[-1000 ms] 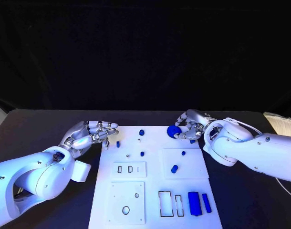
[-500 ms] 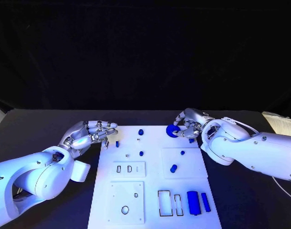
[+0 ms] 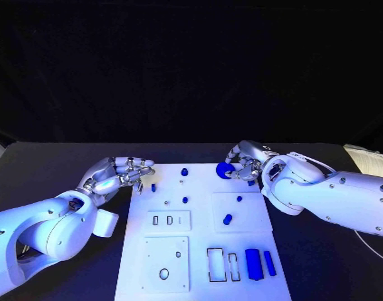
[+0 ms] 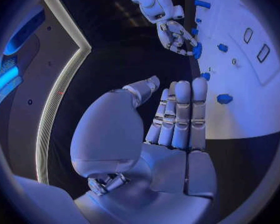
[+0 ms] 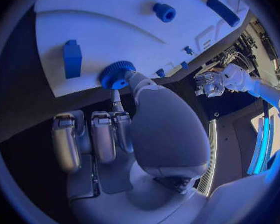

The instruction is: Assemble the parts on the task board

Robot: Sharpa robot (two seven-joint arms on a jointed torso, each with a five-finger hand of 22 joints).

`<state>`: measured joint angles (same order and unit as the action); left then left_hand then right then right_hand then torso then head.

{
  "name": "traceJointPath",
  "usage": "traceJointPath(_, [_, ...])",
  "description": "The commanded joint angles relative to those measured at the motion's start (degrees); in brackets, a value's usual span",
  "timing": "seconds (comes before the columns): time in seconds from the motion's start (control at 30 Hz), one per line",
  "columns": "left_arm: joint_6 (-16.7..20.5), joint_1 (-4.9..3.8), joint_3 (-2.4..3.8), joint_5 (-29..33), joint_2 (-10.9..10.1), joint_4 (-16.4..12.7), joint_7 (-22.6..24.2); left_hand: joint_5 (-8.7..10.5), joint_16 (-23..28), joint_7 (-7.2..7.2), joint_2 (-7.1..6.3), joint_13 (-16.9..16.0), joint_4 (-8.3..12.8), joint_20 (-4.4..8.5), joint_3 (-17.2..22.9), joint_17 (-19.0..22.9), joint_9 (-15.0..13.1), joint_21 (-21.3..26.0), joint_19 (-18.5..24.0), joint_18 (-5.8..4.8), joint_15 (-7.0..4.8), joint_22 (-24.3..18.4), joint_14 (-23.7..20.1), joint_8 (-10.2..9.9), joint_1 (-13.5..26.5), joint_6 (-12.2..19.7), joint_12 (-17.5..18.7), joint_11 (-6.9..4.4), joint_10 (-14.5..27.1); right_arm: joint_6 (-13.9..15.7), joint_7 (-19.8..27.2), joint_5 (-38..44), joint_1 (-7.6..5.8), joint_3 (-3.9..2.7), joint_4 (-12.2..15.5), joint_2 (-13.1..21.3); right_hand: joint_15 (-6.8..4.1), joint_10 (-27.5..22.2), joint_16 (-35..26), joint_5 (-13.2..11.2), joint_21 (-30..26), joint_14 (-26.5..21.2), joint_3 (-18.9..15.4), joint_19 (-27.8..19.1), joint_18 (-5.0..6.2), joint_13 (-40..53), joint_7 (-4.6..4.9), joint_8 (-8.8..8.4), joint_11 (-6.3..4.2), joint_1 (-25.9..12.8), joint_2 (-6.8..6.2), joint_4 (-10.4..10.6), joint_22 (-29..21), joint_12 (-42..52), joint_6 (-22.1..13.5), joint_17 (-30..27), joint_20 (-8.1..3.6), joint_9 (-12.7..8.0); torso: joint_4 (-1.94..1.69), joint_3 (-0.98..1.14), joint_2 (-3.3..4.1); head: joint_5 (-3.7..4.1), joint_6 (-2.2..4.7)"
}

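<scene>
The right robot hand pinches a blue toothed wheel at the far right corner of the task board (the left robot hand, empty with fingers loosely curled, hovers beside the board's left edge), and so narrow a pinch could let the wheel tilt or slip onto the bench.

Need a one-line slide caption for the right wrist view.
Right hand pinches a blue gear at the task board edge.

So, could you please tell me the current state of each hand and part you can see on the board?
right hand: pinches the blue gear at the board's far edge.
left hand: holds nothing, fingers curled, beside the task board.
blue gear: held, at the board surface.
two blue bars: lying flat, side by side, near corner.
blue peg: on its raised plate.
</scene>
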<state>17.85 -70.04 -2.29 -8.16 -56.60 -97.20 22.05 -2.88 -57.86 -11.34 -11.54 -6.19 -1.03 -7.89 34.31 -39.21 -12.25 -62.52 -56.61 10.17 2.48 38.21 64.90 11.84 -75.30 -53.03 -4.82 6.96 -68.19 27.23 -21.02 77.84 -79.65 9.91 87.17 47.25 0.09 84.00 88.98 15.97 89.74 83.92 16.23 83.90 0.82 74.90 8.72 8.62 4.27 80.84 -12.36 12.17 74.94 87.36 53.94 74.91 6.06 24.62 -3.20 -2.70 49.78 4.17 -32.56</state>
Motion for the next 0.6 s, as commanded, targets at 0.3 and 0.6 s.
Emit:
traceJointPath(0.3, [-0.62, -0.06, 0.04, 0.13, 0.05, -0.09, 0.24, 0.07, -0.3, 0.1, 0.0, 0.04, 0.07, -0.26, 0.41, 0.24, -0.14, -0.56, 0.14, -0.03, 0.17, 0.25, -0.1, -0.06, 0.16, 0.32, 0.03, 0.02, 0.58, -2.94, -0.81, 1.93, 0.42, 0.08, -0.23, -0.41, -0.21, 3.29, 0.26, -0.68, 0.26, 5.48, 0.14, 6.1, -0.82, 12.21, 0.12, -0.31, -0.22, -0.35, -1.05, 0.2, 15.06, -0.36, 0.07, 12.51, -0.19, -0.22, -0.1, 0.01, 0.01, 0.06, 0.14])
traceJointPath(0.6, [-0.61, -0.06, 0.04, 0.16, 0.09, -0.09, 0.25, 0.07, -0.3, 0.1, 0.0, 0.04, 0.07, -0.26, 0.41, 0.24, -0.14, -0.56, 0.14, -0.03, 0.17, 0.25, -0.1, -0.06, 0.16, 0.32, 0.03, 0.02, 0.58, -3.27, -1.06, 2.36, 0.46, 0.08, -0.21, -0.63, -0.18, 3.26, 0.27, -0.56, 0.26, 5.49, 0.17, 6.1, -0.82, 12.18, 0.13, -0.4, -0.2, -0.33, -1.11, 0.26, 15.06, -0.39, 0.0, 12.54, -0.17, -0.27, 0.01, 0.06, 0.0, -0.04, 0.22])
